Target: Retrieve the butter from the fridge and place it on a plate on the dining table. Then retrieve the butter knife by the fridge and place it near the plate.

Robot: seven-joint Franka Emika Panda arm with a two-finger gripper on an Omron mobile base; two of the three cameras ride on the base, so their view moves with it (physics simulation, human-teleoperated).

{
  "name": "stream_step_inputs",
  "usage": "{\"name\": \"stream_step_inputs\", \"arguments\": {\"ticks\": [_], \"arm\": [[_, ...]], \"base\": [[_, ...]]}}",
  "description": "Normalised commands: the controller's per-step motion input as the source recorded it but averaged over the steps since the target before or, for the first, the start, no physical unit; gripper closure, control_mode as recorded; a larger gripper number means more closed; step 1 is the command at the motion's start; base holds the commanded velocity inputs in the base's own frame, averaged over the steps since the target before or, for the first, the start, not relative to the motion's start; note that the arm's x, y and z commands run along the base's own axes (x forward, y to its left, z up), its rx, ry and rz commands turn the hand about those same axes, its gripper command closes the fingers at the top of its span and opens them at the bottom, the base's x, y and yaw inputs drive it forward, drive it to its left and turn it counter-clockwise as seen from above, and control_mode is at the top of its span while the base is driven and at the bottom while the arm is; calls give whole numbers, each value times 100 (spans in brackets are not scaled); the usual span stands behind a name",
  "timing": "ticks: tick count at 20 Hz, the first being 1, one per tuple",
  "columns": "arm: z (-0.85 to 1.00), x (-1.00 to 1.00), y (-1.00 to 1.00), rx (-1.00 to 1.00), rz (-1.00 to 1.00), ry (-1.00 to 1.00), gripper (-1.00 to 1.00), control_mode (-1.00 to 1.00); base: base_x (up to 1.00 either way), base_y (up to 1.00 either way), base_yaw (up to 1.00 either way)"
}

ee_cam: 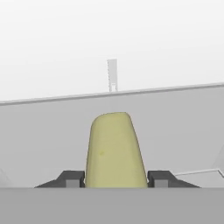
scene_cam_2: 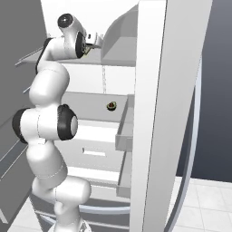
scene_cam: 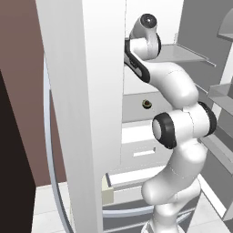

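The butter [ee_cam: 114, 151], a pale yellow stick, lies on a grey shelf inside the open fridge [scene_cam: 150, 91] and points away from the hand camera. My gripper [ee_cam: 116, 180] has one dark fingertip pressed against each side of the stick's near end, shut on it. In the right base view the gripper [scene_cam_2: 96, 41] reaches in over the upper fridge shelf [scene_cam_2: 86, 61]. In the left base view the hand passes behind the edge of the open left door [scene_cam: 82, 113]. The plate, dining table and butter knife are out of view.
A small dark round item [scene_cam: 146, 104] [scene_cam_2: 111, 106] sits on the middle shelf below my hand. The open right door [scene_cam_2: 167, 113] with its bins stands close on the right. White drawers [scene_cam_2: 90, 149] fill the lower fridge. A pale block [scene_cam: 107, 191] sits low by the left door.
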Motion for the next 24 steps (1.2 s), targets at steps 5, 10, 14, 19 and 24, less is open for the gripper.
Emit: {"name": "stream_step_inputs", "arguments": {"ticks": [5,10,14,19,24], "arm": [[0,-26,0,0,0,-1,100,-100],[3,-56,0,0,0,-4,100,-100],[16,-84,0,0,0,-6,100,-100],[6,-93,-1,0,0,-3,100,-100],[0,-96,-18,0,0,0,100,-100]], "base": [[0,0,0],[0,0,0],[0,0,0],[0,0,0],[0,0,0]]}}
